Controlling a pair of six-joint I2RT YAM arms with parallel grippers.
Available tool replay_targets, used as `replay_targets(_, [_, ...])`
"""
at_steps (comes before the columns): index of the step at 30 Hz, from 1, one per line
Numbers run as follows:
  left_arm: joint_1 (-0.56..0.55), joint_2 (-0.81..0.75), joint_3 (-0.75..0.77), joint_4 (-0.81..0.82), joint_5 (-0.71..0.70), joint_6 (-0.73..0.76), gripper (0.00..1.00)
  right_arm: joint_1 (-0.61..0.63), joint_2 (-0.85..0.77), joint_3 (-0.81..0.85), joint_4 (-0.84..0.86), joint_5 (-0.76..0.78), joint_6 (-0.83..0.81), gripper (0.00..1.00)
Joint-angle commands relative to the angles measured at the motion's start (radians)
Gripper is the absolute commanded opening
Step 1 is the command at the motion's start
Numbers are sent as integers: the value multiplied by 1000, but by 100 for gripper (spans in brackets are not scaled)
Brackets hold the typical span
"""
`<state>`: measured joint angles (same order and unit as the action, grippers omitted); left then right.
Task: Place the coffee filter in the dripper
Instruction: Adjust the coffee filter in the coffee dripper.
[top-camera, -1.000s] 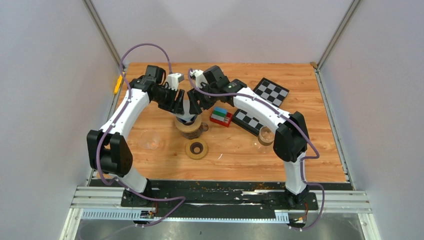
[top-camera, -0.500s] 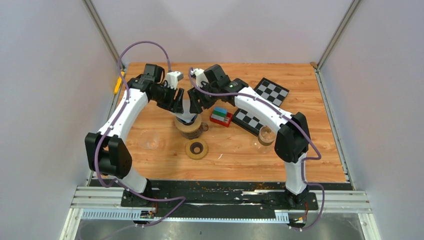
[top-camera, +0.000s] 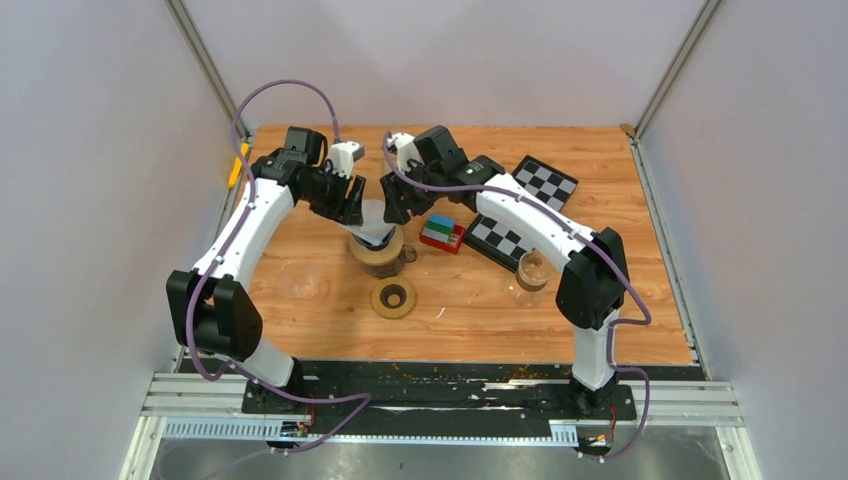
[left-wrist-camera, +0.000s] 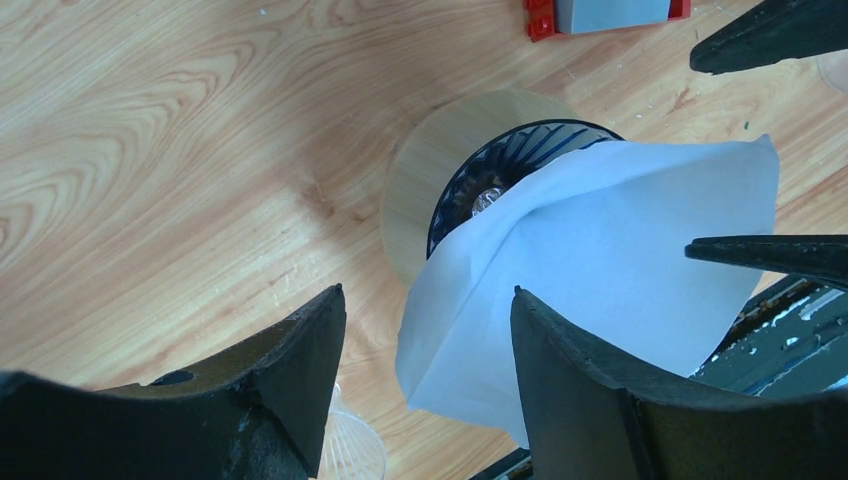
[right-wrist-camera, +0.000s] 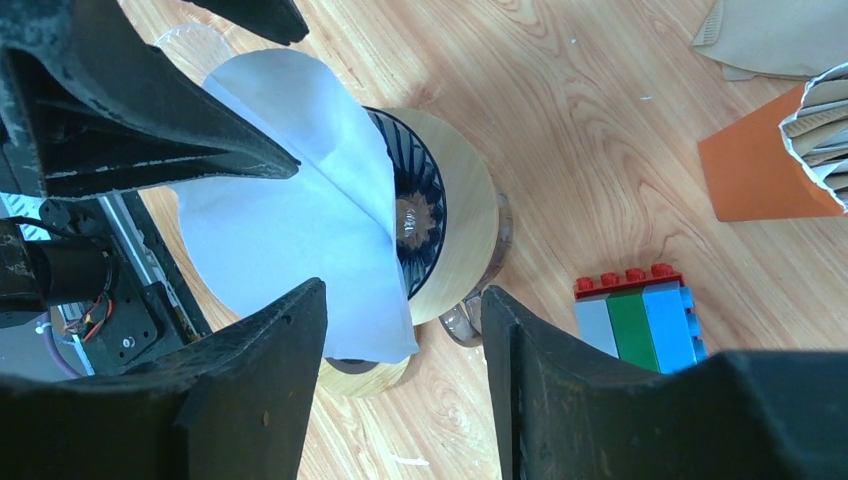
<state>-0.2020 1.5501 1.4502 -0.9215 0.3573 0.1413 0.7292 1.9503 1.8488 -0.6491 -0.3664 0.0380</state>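
You are at the seating step. The white paper cone filter (left-wrist-camera: 620, 260) stands tip-down in the dark ribbed dripper with the pale wooden collar (left-wrist-camera: 470, 185). The dripper sits mid-table, a little toward the near edge and left of centre. The paper is not home yet: it leans over one side of the rim, much of it stands above the collar, and bare ribs show on the opposite side.

Your left gripper (left-wrist-camera: 428, 295) has its jaws well apart. One finger lies across the filter's lower edge, but I judge it is not pinching the paper. Your right gripper (right-wrist-camera: 405, 290) comes in from the other side, jaws likewise apart, with a corner of the filter in the gap and nothing clamped. I cannot tell whether any finger actually touches the paper.

The next move, as I judge it, is to tip the cone upright over the centre hole and press it down until its wall lies on the ribs all round. Go gently, because the paper will crease easily and a hard sideways push could shift the dripper. Keep clear of the red, green and blue toy brick block (right-wrist-camera: 635, 320) near its right side.
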Motion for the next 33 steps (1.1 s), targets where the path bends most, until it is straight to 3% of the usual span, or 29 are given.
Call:
replay_targets(1, [4, -39, -10, 24, -9, 25, 68, -5, -57, -30, 39, 20, -20, 58])
replay_targets(22, [13, -85, 0, -55, 33, 22, 59, -3, -57, -63, 55, 13, -2, 51])
replay_targets(33, [13, -97, -7, -97, 43, 24, 45, -3, -53, -61, 55, 10, -2, 51])
